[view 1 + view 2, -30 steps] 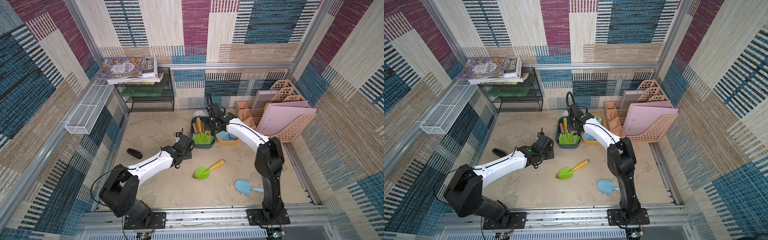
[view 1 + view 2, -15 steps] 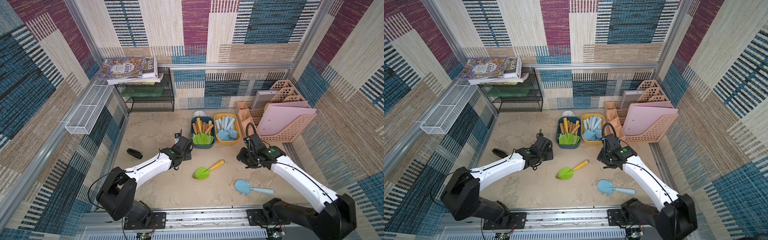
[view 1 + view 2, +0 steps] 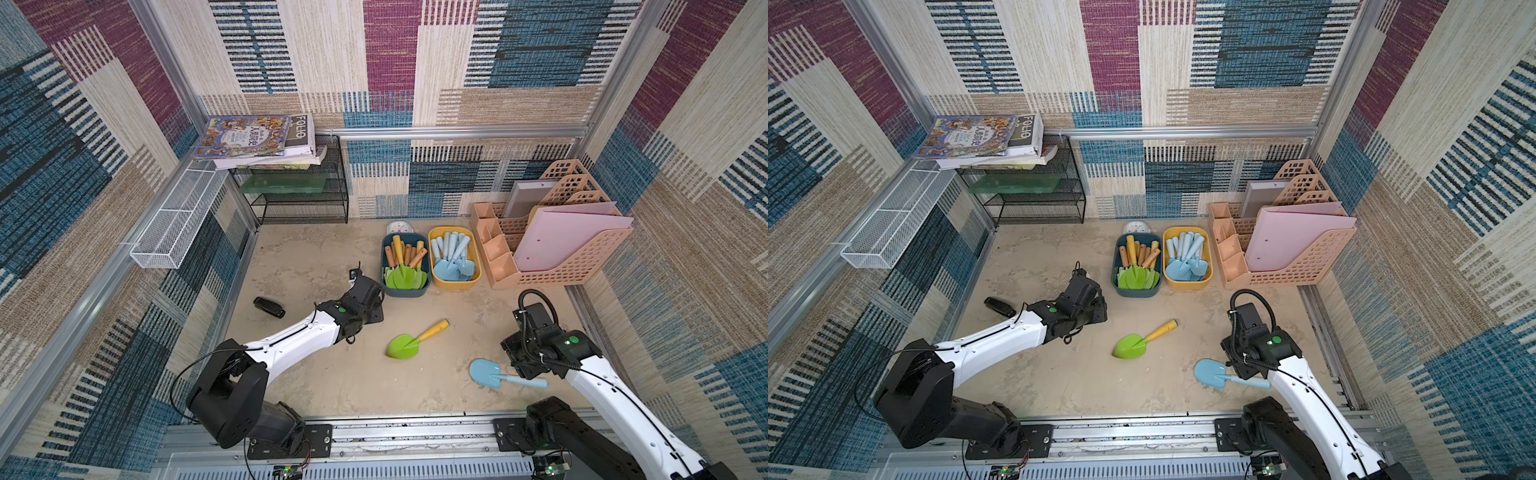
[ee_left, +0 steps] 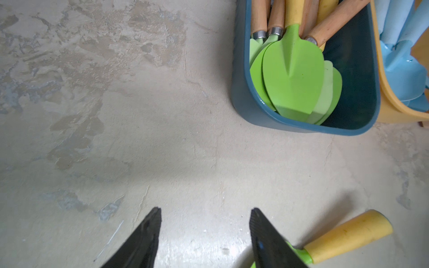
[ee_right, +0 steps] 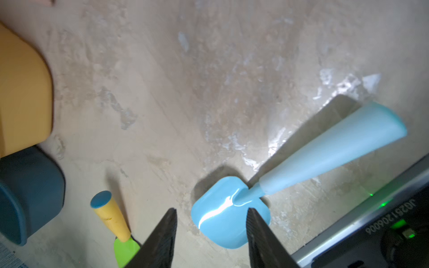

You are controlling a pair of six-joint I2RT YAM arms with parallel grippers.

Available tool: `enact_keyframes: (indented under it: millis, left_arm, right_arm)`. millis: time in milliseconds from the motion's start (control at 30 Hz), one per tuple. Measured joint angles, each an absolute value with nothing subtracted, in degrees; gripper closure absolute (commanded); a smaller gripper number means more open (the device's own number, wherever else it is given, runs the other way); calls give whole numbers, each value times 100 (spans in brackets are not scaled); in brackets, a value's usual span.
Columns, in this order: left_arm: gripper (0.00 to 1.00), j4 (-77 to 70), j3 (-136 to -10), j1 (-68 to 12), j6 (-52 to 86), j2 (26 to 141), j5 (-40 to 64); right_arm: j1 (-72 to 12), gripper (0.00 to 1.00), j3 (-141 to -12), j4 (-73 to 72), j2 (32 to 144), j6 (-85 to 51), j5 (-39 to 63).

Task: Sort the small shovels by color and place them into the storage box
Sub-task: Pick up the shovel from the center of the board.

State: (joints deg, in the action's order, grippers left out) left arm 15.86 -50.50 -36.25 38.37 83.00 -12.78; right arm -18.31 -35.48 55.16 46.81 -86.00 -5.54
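Two small shovels lie loose on the floor. One is lime-green with a yellow handle point(image 3: 409, 338) point(image 4: 348, 234). The other is all pale blue point(image 3: 494, 372) point(image 5: 229, 215). A dark blue storage box point(image 3: 405, 294) holds several green shovels point(image 4: 292, 76). The yellow storage box point(image 3: 455, 284) beside it holds several blue ones. My left gripper point(image 4: 205, 210) is open over bare floor between the dark box and the green shovel's handle. My right gripper point(image 5: 211, 210) is open, low over the blue shovel's blade, holding nothing.
A pink file organiser point(image 3: 557, 245) stands right of the boxes. A small black object point(image 3: 269, 307) lies on the floor at the left. A wire shelf point(image 3: 299, 195) with books fills the back left corner. A metal rail point(image 3: 395, 432) runs along the front.
My right arm has swung from the boxes at the back to the front right, down over the blue shovel. The left arm has drawn back slightly.
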Motion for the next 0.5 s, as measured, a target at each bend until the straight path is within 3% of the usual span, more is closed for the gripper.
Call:
enact_keyframes:
  millis: [500]
  left_arm:
    - [38,1479,-4939,-3625,3787,8215,-1203]
  right_arm:
    - [-1721,50,-2884,5902,4606,-9308,-130]
